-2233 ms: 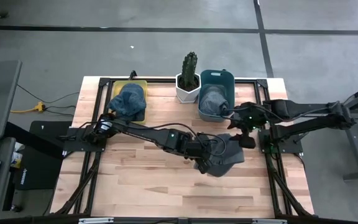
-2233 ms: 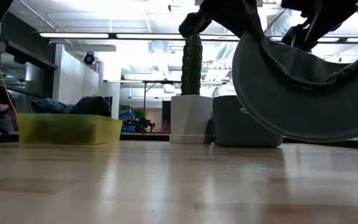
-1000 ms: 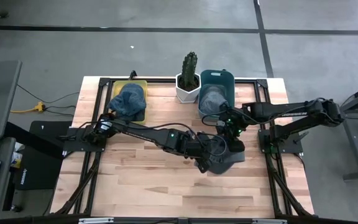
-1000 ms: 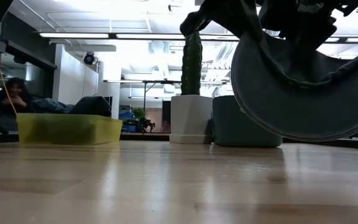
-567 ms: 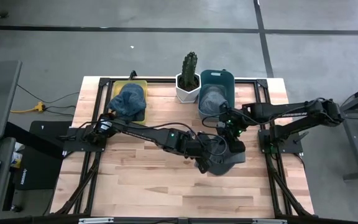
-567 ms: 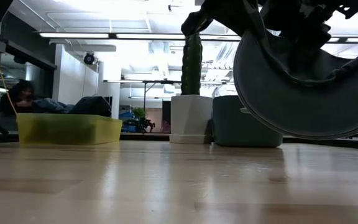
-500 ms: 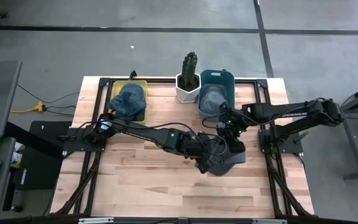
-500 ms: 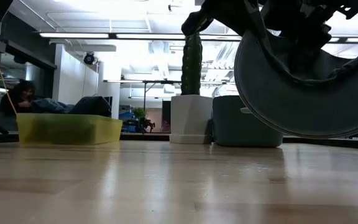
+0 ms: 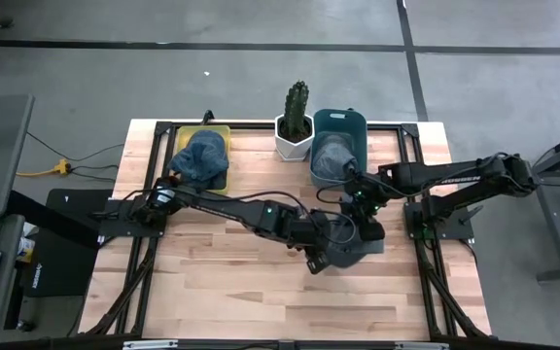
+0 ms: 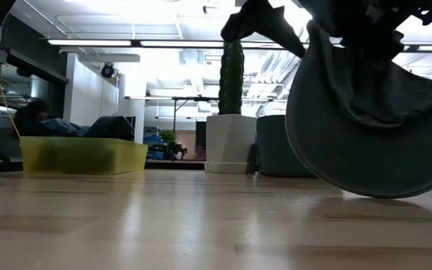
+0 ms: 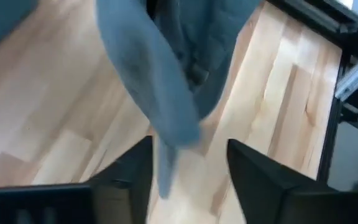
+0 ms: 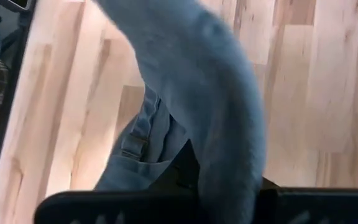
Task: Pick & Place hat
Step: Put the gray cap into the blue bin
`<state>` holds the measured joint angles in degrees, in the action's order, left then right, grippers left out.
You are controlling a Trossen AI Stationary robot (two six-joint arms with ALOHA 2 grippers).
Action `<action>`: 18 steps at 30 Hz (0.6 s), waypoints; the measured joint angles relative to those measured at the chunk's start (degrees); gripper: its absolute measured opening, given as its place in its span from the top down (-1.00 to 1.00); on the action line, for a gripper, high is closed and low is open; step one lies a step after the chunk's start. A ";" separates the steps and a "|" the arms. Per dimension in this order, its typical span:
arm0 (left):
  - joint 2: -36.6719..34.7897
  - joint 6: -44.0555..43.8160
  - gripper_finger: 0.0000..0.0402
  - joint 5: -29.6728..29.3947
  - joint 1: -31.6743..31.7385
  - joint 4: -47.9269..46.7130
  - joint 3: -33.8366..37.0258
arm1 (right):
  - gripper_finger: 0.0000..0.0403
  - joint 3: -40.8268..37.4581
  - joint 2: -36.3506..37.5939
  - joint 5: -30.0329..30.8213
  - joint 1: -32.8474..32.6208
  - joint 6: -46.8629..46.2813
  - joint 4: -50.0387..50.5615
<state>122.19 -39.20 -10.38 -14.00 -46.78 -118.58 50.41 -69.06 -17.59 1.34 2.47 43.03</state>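
A grey hat (image 9: pixel 350 243) hangs over the table's middle right, under my right gripper (image 9: pixel 363 216), which is shut on it. In the low view the hat (image 10: pixel 366 127) sags like a pouch, its lowest part (image 10: pixel 373 193) close to the tabletop. My left gripper (image 9: pixel 315 261) is on the hat's left side and open. In the left wrist view a hanging edge of the hat (image 11: pixel 166 149) comes down between its two fingers (image 11: pixel 253 168). My right gripper holds the hat by an upper part of its cloth (image 12: pixel 229 155), coming from above and pointing down; the cloth hides the fingers. The hat hangs slack below, its back strap (image 12: pixel 135 143) showing. My left gripper: I cannot tell whether its fingers touch the edge between them.
At the far side stand a yellow bin (image 9: pixel 224 131) with a blue hat (image 9: pixel 202 156), a cactus in a white pot (image 9: pixel 297 126), and a teal bin (image 9: pixel 340 122) with a grey hat (image 9: pixel 332 156). Bare wood lies toward the near edge.
My left gripper has begun to open at the hat's left edge, which still hangs between its fingers. The hat, earlier held by my left gripper, has dropped lower and now hangs from my right gripper alone.
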 joint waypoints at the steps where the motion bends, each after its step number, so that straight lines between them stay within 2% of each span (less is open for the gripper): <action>1: 0.00 -0.04 0.06 1.15 0.18 -0.56 0.00 | 1.00 0.00 0.00 0.40 0.00 -0.01 0.53; 3: -0.29 -1.40 -0.04 3.55 0.51 -2.61 0.03 | 1.00 0.00 0.00 1.18 0.00 -0.03 1.75; 6: -2.49 -4.63 -0.11 3.49 0.50 -7.56 0.10 | 1.00 0.00 0.04 2.30 -0.13 -0.05 3.11; 13: -6.02 -9.34 -0.12 -8.61 -1.15 -20.13 0.06 | 1.00 0.07 2.17 4.99 -1.32 -1.78 4.19; 18: -7.19 -10.17 -0.12 -9.63 -1.55 -23.84 0.67 | 1.00 3.47 3.34 9.50 -2.58 -2.48 9.03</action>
<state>115.00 -49.37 -20.01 -15.55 -70.63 -117.91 53.88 -65.71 -8.08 -1.24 -0.01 52.06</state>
